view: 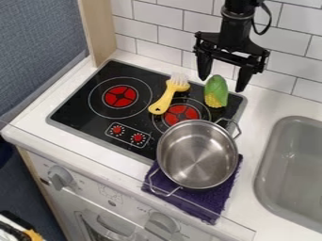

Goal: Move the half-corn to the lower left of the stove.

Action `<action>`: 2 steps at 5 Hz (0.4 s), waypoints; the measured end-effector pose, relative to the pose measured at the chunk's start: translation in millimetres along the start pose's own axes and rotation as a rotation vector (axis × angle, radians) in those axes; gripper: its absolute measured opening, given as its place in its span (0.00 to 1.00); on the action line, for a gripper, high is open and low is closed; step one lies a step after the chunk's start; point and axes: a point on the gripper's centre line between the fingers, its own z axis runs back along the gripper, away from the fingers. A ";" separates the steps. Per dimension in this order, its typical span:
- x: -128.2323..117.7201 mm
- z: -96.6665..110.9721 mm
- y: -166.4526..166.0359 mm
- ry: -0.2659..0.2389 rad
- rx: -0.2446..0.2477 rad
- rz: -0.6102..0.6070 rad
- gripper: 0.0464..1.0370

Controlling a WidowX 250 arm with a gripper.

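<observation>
The black gripper (221,81) hangs over the back right part of the stove, its two fingers spread wide. Between and just below the fingertips stands the half-corn (215,92), green husk on top and yellow kernels at its lower end; nothing shows the gripper touching it. The corn is at the back right of the black stove top (85,123), to the right of the brush. The stove's lower left area lies in front of the left burner.
A yellow brush (165,100) lies left of the corn, by the right burner. A metal pot (197,154) sits at the stove's front right corner, partly on a purple cloth (217,200). The grey sink (267,174) is at the right, the tiled wall behind.
</observation>
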 end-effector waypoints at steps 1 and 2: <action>10.5 -16.3 9.0 0.037 0.006 0.013 0.96; 12.5 -26.7 7.6 0.059 0.001 0.008 0.92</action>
